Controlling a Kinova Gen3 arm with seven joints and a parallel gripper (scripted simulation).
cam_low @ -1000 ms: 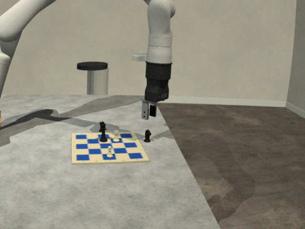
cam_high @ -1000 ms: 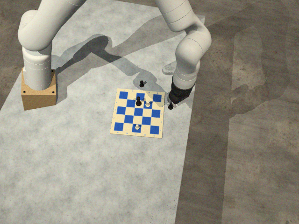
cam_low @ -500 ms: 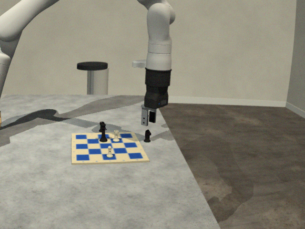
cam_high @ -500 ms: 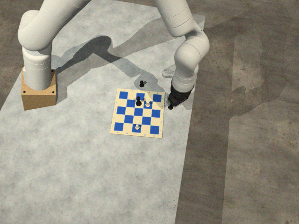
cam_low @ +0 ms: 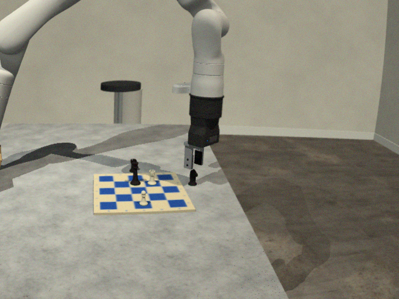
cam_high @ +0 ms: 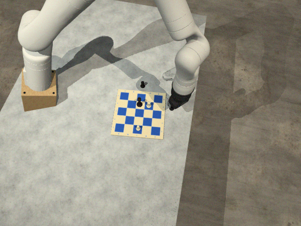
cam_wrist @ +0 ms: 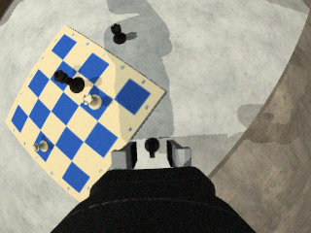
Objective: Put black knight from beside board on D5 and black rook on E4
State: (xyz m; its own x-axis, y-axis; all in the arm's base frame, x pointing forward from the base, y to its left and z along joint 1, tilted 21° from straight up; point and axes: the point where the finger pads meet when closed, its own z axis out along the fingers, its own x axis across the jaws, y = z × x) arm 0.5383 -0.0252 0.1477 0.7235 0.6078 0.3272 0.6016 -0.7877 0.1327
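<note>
The black knight (cam_high: 171,108) (cam_low: 192,178) (cam_wrist: 152,146) stands upright beside the board's right edge. My gripper (cam_low: 194,166) (cam_wrist: 152,149) is open and empty, pointing down with its fingertips just above the knight. In the wrist view the knight shows between the fingers. The black rook (cam_high: 142,84) (cam_wrist: 118,34) stands behind the board's row 5 edge; the tall black piece mostly hides it in the exterior view. On the board (cam_high: 112,131) (cam_low: 95,210), the tall black piece (cam_high: 139,103) (cam_low: 135,180) stands on C4, a white rook (cam_high: 148,104) (cam_low: 152,179) on D4 and a white pawn (cam_high: 138,128) (cam_low: 143,200) on C1.
The arm's wooden base block (cam_high: 38,102) is at the left. The table's right edge runs a little beyond the knight and gripper. The white rook and the tall black piece stand on neighbouring squares, beside D5 and E4.
</note>
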